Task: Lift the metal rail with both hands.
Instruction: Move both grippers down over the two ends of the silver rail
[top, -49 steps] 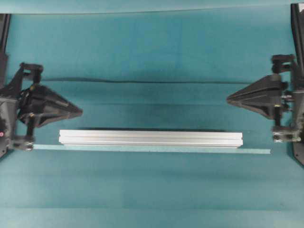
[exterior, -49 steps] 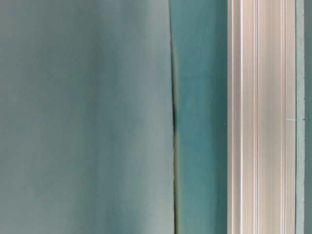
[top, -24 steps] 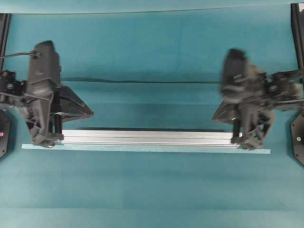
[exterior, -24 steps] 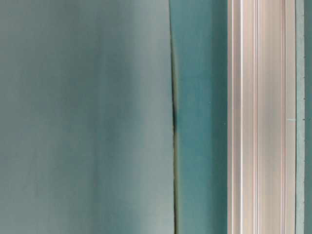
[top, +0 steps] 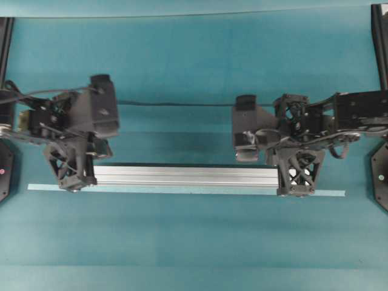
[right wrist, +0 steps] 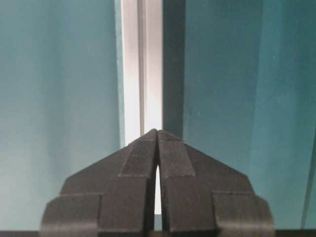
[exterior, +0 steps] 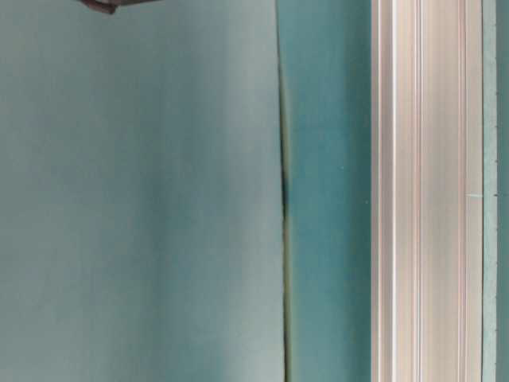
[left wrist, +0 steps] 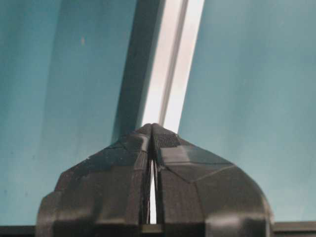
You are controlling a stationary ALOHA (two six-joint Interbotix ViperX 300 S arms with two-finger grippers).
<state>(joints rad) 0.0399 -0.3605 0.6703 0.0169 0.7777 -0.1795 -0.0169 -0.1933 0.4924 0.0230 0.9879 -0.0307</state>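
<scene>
The metal rail (top: 182,175) lies flat on the teal cloth, running left to right; it shows as a pale vertical bar (exterior: 425,191) in the table-level view. My left gripper (top: 76,183) points down over the rail's left end, jaws shut with nothing between them. In the left wrist view its fingertips (left wrist: 152,126) meet over the rail (left wrist: 173,59). My right gripper (top: 297,190) hangs over the rail's right end, also shut and empty. Its tips (right wrist: 157,131) sit over the rail (right wrist: 143,64). Neither gripper touches the rail.
A thin flat pale-green strip (top: 182,191) lies along the rail's near side and sticks out past both ends. A dark fold in the cloth (top: 182,104) runs across behind the grippers. Black arm bases (top: 380,176) stand at the left and right edges.
Both arms have swung in from the table's sides and turned to point down over the rail's two ends. Both grippers stayed shut. The rail has not moved.
</scene>
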